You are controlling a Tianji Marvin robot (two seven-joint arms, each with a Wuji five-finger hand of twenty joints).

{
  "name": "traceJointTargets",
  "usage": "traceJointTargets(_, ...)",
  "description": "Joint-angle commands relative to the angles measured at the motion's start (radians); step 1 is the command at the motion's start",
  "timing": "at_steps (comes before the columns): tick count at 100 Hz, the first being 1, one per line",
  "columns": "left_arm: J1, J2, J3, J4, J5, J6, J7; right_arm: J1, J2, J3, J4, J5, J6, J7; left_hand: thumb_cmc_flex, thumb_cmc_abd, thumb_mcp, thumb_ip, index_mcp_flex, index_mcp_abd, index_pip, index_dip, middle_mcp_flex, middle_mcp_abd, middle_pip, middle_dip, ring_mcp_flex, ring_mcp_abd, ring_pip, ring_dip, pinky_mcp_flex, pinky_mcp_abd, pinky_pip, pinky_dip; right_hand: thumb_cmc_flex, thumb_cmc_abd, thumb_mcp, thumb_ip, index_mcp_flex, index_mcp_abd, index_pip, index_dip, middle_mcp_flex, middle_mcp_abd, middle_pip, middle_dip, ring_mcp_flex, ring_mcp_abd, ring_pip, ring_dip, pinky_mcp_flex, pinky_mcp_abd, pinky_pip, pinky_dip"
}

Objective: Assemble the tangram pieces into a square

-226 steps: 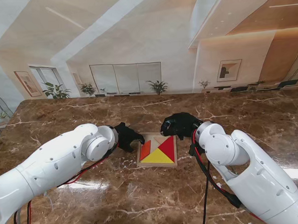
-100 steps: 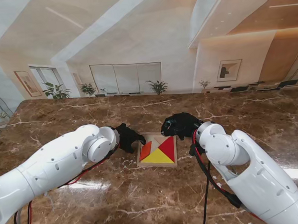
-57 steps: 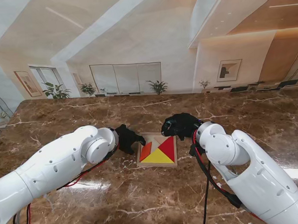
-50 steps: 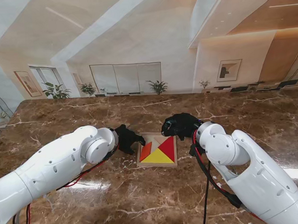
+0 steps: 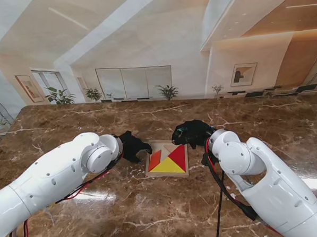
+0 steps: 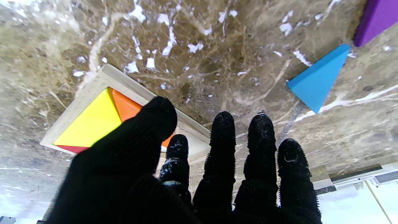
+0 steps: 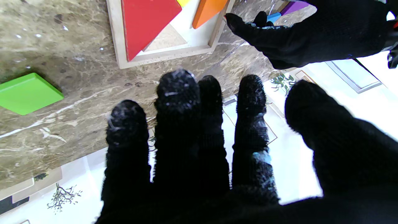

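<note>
From the stand's view, a wooden tray (image 5: 168, 173) lay on the brown marble worktop (image 5: 153, 214) between the two arms. Inside it sat a red triangle (image 5: 178, 156), a yellow triangle (image 5: 168, 167) nearer to me, and an orange piece (image 5: 155, 159) on the left; the tray's far part showed bare wood. The left hand (image 5: 132, 146) hung just beside the tray's left edge, with one finger reaching toward the far left corner. The right hand (image 5: 190, 133) hung by the tray's far right corner. Both hands were black-gloved, and neither carried anything.

In the left wrist view, the left hand (image 6: 186, 174) had its fingers (image 6: 260, 146) spread and extended, holding nothing, with the thumb out over the tray's (image 6: 93, 85) corner. The yellow triangle (image 6: 93, 123) and the orange piece (image 6: 126, 105) lay in the tray. A blue triangle (image 6: 318, 79) lay loose on the worktop (image 6: 217, 62), well apart from the tray, and a purple piece (image 6: 374, 20) lay just beyond it.

In the right wrist view, the right hand (image 7: 217, 155) showed all its fingers (image 7: 177, 102) apart and empty. A green piece (image 7: 28, 91) lay loose on the worktop (image 7: 62, 46) near the tray (image 7: 174, 53). The red triangle (image 7: 146, 21) filled the tray's right side, beside the yellow triangle (image 7: 208, 9). The left hand (image 7: 298, 34) hovered past the tray's corner.
</note>
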Motion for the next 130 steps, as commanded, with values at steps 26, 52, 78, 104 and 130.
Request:
traceJointTargets(26, 0.006, -0.006, -0.013, -0.019, -0.004, 0.013, 0.020, -0.005, 0.000, -0.002, 0.006, 0.005, 0.007, 0.013, -0.027, 0.027, -0.013, 0.023, -0.046, -0.032, 0.004, -0.013, -0.011, -0.013, 0.011, 0.005, 0.009, -0.007, 0.020, 0.007, -0.002, -0.013, 0.022, 0.014, -0.056, 0.021, 0.010, 0.026, 0.013, 0.009, 0.017, -0.004, 0.009, 0.000, 0.013, -0.006, 0.033, 0.001, 0.023, -0.007, 0.003, -0.003, 0.044, -0.004)
traceJointTargets(52, 0.005, -0.020, 0.013, -0.025, -0.032, 0.033, 0.047, -0.006, -0.001, 0.000, 0.005, 0.007, 0.008, 0.011, -0.021, 0.024, -0.012, 0.024, -0.075, -0.054, 0.017, -0.008, 0.007, -0.024, 0.041, 0.023, 0.028, -0.012, 0.055, 0.024, 0.014, -0.013, 0.047, 0.026, -0.056, 0.022, 0.010, 0.026, 0.012, 0.010, 0.017, -0.004, 0.009, 0.001, 0.013, -0.006, 0.033, 0.002, 0.023, -0.008, 0.003, -0.003, 0.044, -0.005)
traceJointTargets(78, -0.024, -0.038, 0.072, -0.012, -0.070, 0.053, 0.063, -0.008, -0.002, 0.003, 0.007, 0.010, 0.007, 0.006, 0.005, 0.021, -0.030, 0.010, -0.076, -0.061, 0.030, -0.008, 0.019, -0.028, 0.047, 0.122, 0.032, -0.014, 0.078, 0.038, 0.016, -0.012, 0.064, 0.033, -0.056, 0.022, 0.010, 0.026, 0.013, 0.010, 0.018, -0.004, 0.010, 0.002, 0.013, -0.006, 0.033, 0.002, 0.023, -0.008, 0.002, -0.004, 0.044, -0.005)
traceJointTargets(104, -0.053, -0.046, 0.124, 0.010, -0.096, 0.067, 0.055, -0.011, -0.002, 0.007, 0.007, 0.012, 0.006, 0.004, 0.008, 0.021, -0.033, 0.009, -0.062, -0.058, 0.036, -0.006, 0.020, -0.026, 0.049, 0.135, 0.031, -0.013, 0.081, 0.040, 0.013, -0.012, 0.066, 0.035, -0.057, 0.022, 0.010, 0.026, 0.013, 0.010, 0.018, -0.004, 0.009, 0.002, 0.013, -0.006, 0.032, 0.004, 0.023, -0.007, 0.001, -0.002, 0.043, -0.005)
traceJointTargets(130, -0.065, -0.043, 0.143, 0.022, -0.099, 0.072, 0.042, -0.011, -0.002, 0.008, 0.007, 0.012, 0.004, 0.004, 0.013, 0.020, -0.036, 0.007, -0.048, -0.055, 0.039, -0.003, 0.023, -0.025, 0.050, 0.148, 0.031, -0.012, 0.082, 0.040, 0.012, -0.011, 0.065, 0.035, -0.056, 0.021, 0.010, 0.026, 0.013, 0.009, 0.017, -0.004, 0.010, 0.001, 0.013, -0.006, 0.033, 0.003, 0.023, -0.008, 0.002, -0.002, 0.044, -0.004)
